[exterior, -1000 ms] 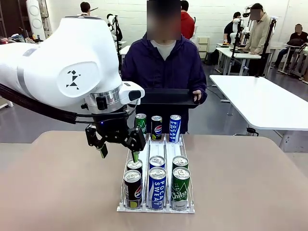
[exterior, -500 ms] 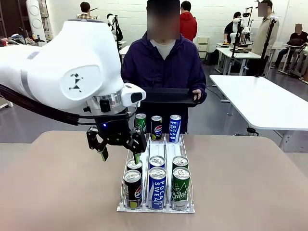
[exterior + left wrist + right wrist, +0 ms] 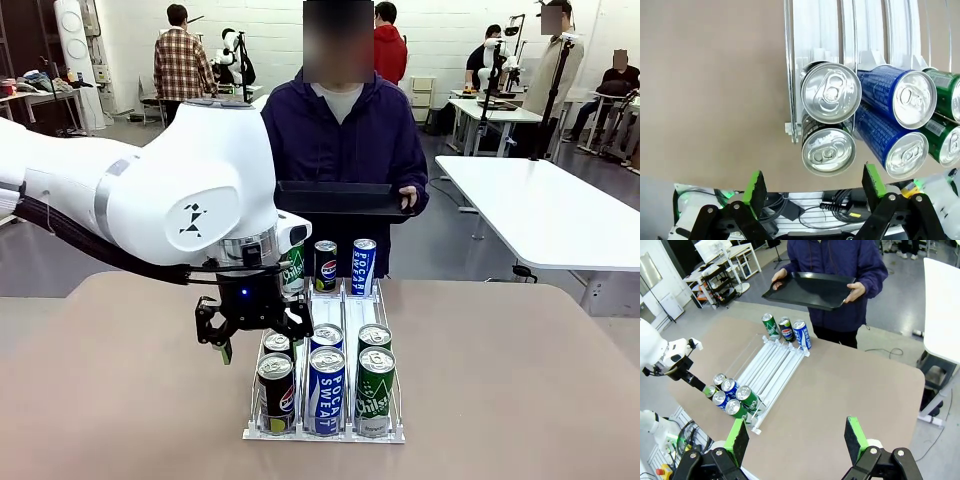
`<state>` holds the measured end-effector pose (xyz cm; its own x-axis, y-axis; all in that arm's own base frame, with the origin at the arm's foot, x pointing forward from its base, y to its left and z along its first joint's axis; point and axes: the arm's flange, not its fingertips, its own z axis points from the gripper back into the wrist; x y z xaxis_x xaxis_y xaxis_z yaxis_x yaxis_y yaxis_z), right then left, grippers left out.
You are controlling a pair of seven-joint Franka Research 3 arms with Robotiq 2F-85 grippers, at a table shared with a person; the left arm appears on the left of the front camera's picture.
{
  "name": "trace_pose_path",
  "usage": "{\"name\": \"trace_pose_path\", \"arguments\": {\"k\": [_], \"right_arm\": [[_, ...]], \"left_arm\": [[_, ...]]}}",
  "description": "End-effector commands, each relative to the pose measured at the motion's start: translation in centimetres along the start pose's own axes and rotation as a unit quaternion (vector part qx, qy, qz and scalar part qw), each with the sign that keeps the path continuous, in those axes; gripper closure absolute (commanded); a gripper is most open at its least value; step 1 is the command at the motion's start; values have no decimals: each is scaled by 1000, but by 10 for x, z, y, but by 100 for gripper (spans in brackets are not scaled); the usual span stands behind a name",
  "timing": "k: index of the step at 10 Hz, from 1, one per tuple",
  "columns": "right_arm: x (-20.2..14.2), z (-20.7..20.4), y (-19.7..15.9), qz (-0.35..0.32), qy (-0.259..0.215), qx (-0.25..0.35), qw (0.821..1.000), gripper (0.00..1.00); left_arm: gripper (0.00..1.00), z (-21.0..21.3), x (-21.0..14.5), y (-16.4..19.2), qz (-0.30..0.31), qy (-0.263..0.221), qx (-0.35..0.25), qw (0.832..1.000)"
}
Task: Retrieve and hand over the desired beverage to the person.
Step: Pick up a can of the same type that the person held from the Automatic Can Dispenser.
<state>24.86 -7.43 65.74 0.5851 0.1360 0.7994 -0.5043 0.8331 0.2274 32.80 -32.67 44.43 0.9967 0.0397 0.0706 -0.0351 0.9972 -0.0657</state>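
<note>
the left arm (image 3: 180,210) reaches in from the left, its wrist bent straight down over the near left corner of the rack (image 3: 300,432) on the table (image 3: 130,400). the left gripper (image 3: 258,335) hangs just above the two dark pepsi cans (image 3: 276,385) in the left lane. its green-padded fingers (image 3: 756,186) are spread as wide as they go and hold nothing. in the wrist view both can tops lie between the pads. the pads look clear of the cans, though the front view hides one finger, so i cannot be sure.

beside the pepsi cans stand two blue pocari cans (image 3: 326,385) in the middle lane and two green cans (image 3: 375,385) in the right lane. three more cans (image 3: 326,265) stand at the rack's far end.

the right gripper (image 3: 796,435) hovers high over the table's near side, well apart from the rack, with its fingers wide and empty.

the person (image 3: 340,130) stands at the far edge, holding a black tray (image 3: 340,198) level with both hands.
</note>
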Motion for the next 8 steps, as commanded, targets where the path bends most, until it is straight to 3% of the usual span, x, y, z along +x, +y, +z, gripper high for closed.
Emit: {"name": "trace_pose_path", "arguments": {"k": [1,8], "right_arm": [[0,-1,-1,0,-3,8,1000,0],[0,-1,-1,0,-3,8,1000,0]], "left_arm": [[0,-9,2,-4,-18,-16,7,1000],[0,-26,11,-7,-75,-18,8,997]]}}
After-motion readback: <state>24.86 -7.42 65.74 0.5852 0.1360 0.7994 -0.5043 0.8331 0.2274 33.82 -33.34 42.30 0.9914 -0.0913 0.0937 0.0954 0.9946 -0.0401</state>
